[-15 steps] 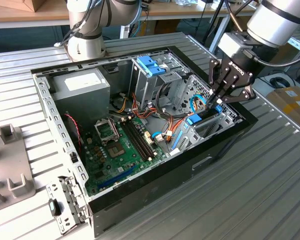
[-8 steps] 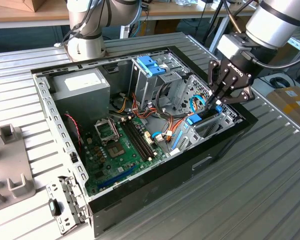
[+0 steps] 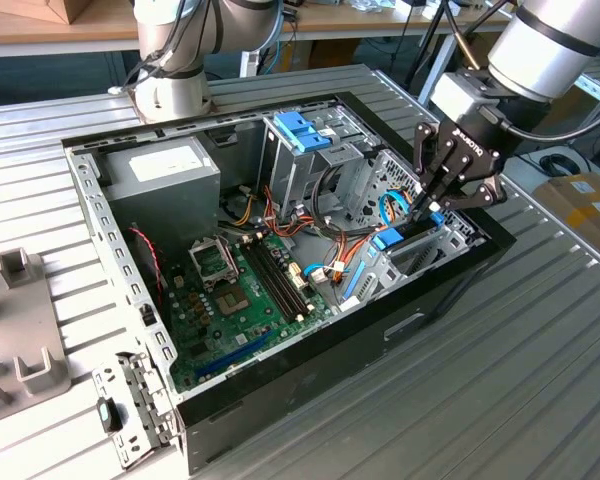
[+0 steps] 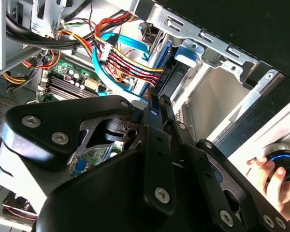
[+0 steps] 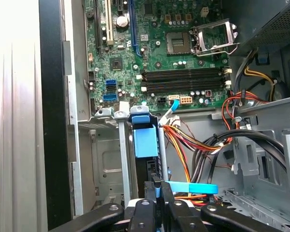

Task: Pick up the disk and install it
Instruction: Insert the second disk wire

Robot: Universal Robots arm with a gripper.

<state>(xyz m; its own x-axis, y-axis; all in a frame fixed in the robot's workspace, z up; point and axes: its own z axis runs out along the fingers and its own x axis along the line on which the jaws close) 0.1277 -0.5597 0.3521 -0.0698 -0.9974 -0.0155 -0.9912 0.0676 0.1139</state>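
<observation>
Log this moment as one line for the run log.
gripper: shut on disk | disk: standing on edge in drive bay of computer case | install: under way

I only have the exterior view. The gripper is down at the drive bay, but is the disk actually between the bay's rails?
Observer: Yes. In the first wrist view the disk stands on edge beside the bay's metal rail, with its light-blue carrier end toward the motherboard.
Operator: Fingers on it?
Observer: The gripper looks pinched shut on the disk's near edge.
Operator: Anything else nearby?
Observer: In the second wrist view a person's hand holds a round knob.
</observation>
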